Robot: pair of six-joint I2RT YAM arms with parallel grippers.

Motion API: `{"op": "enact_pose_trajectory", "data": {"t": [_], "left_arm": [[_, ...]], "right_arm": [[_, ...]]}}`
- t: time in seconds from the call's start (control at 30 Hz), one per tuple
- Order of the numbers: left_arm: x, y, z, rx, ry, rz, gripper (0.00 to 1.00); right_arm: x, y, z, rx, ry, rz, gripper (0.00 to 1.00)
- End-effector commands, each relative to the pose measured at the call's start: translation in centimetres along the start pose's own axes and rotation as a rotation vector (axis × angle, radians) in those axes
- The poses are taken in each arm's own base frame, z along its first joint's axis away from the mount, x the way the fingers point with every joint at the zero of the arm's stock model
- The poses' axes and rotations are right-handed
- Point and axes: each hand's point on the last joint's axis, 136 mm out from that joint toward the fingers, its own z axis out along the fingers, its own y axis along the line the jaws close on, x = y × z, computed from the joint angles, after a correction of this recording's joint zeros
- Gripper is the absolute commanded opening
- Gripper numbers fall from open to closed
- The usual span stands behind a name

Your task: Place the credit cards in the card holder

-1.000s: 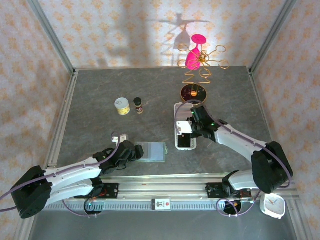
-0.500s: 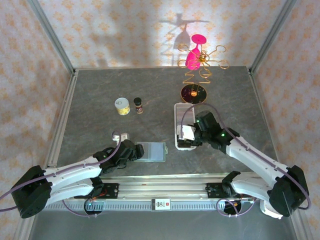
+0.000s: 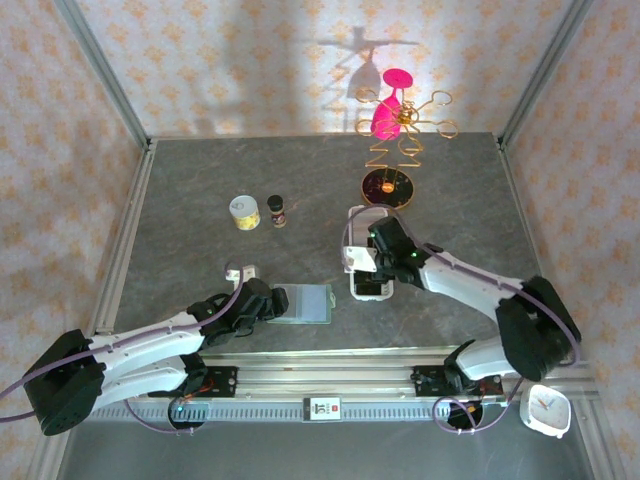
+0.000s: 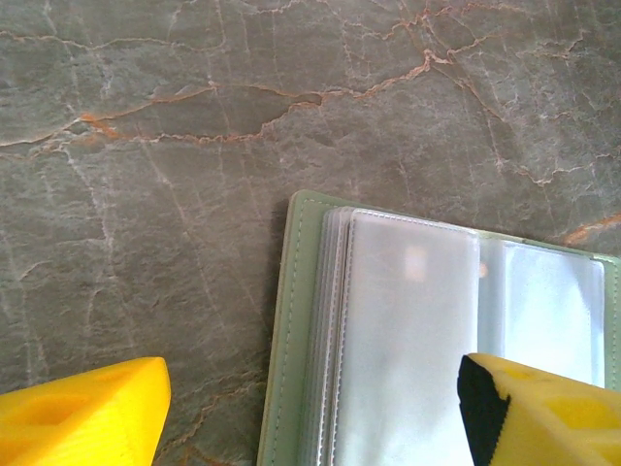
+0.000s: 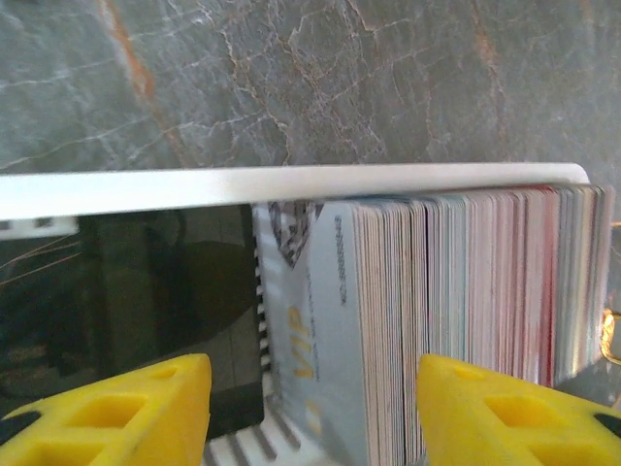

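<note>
Yellow right gripper [image 5: 313, 388] hangs parted over credit cards [image 5: 466, 291] (apparently gripping none); left gripper [image 4: 312, 388] gapes, empty.

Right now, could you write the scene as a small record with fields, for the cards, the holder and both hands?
card holder: lies open on the table, clear sleeves up
credit cards: stacked on edge in the white tray
left hand: open, over the card holder's edge
right hand: open, above the credit cards, holding nothing
cards in holder: none visible
</note>
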Motion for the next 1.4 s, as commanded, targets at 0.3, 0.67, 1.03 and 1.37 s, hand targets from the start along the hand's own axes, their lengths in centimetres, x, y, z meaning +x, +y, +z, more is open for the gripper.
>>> {"op": "enact_pose_trajectory", "data": {"t": [0.3, 0.67, 1.03, 1.37], "left_arm": [[-0.1, 0.6, -0.2, -0.011, -0.009, -0.031, 0.76], [0.1, 0.5, 0.0, -0.010, 0.005, -0.033, 0.74], [0.0, 0.2, -0.1, -0.002, 0.004, -0.035, 0.73], [-0.5, 0.3, -0.2, -0.022, -0.012, 0.001, 0.77]], "right_arm": [[0.2, -2.7, 2.7, 0.064, 0.060, -0.088, 0.38], [0.5, -2.1, 1.1, 0.058, 0.053, -0.111, 0.16], [0.3, -1.9, 0.2, 0.038, 0.037, -0.103, 0.03], [-0.8, -0.6, -3.0, -0.039, -0.030, -0.015, 0.00]]}}
